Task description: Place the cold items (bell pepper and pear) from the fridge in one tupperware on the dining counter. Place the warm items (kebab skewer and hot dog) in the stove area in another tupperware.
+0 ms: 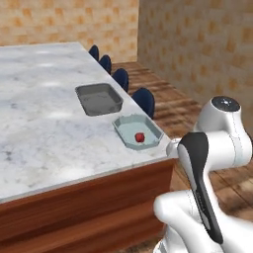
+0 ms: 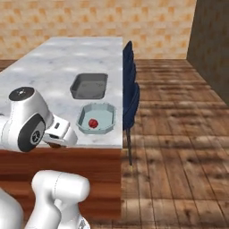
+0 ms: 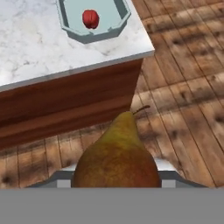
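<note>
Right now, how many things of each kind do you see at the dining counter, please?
Tupperware: 2, pale blue and grey
Red bell pepper: 1
Pear: 1, held in the gripper
Dark blue stools: 4
Total: 8

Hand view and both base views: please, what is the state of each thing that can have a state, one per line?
Pear: held in the gripper, off the counter, stem pointing away from the hand.
Bell pepper: lying inside the light blue tupperware.
Light blue tupperware: open, near the counter corner, holding one item.
Grey tupperware: open, nothing in it.
Gripper: shut on the pear.
</note>
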Available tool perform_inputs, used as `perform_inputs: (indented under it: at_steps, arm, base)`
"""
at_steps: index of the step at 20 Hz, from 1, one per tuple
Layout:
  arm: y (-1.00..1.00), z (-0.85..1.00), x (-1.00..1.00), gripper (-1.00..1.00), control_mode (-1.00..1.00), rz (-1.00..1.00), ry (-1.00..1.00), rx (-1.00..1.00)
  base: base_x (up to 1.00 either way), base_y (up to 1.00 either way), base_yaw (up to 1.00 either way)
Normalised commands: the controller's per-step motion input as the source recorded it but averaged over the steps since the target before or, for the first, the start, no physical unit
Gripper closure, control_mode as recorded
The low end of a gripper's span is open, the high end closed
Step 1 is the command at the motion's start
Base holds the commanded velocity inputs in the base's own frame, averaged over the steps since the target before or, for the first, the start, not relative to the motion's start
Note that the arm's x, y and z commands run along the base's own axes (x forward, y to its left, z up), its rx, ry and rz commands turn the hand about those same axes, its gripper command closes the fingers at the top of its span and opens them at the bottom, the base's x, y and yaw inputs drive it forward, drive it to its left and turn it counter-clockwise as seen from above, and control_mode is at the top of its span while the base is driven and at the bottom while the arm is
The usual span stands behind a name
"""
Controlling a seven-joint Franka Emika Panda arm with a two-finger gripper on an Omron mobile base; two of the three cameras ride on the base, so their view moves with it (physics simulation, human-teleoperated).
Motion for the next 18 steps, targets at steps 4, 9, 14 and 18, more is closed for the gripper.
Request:
perform_inputs:
  at_steps: [4, 9, 14, 18]
  arm:
    - [0.0, 0.0, 0.0, 1.0, 1.0, 0.0, 0.0, 0.0]
    - [0.0, 0.0, 0.0, 1.0, 1.0, 0.0, 0.0, 0.0]
    - [0.0, 0.0, 0.35, 1.0, -1.0, 0.03, 0.02, 0.0]
    - [-0.07, 0.0, 0.98, 1.0, -1.0, 0.15, 0.07, 0.01]
  base:
    - [0.79, -0.07, 0.08]
    - [0.62, 0.0, 0.08]
    - [0.2, 0.1, 0.0]
    - [0.0, 0.0, 0.0]
